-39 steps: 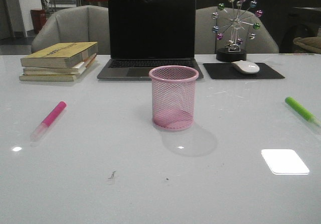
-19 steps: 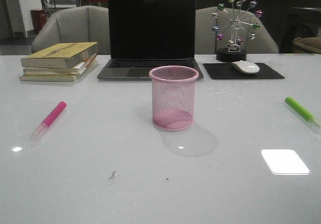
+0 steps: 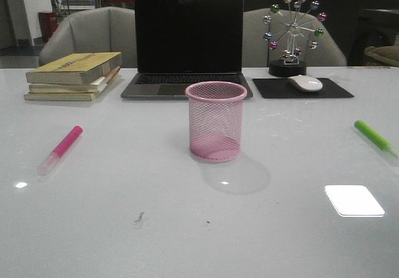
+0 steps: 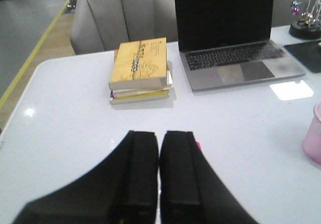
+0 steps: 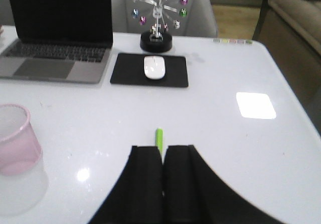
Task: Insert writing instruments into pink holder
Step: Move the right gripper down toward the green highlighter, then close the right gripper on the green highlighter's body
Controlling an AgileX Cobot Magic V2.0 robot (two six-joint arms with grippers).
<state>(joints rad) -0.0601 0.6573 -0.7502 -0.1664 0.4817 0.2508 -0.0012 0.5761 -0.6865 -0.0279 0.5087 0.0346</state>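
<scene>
The pink holder [image 3: 216, 121] stands empty between the pink highlighter [image 3: 60, 148] and green highlighter [image 3: 373, 136]. Both lie flat on the surface [image 3: 124, 228]. The left end effector [image 4: 159, 148] and right end effector [image 5: 162, 156] are each closed, holding nothing.

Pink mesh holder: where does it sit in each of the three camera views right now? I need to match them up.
Front view: the pink holder stands upright mid-table, just in front of the laptop.
Left wrist view: only a blurred pink sliver shows at the frame edge, nearer than the laptop.
Right wrist view: the cup appears at the opposite edge, nearer than the laptop.
Shared landmark: the laptop.
</scene>
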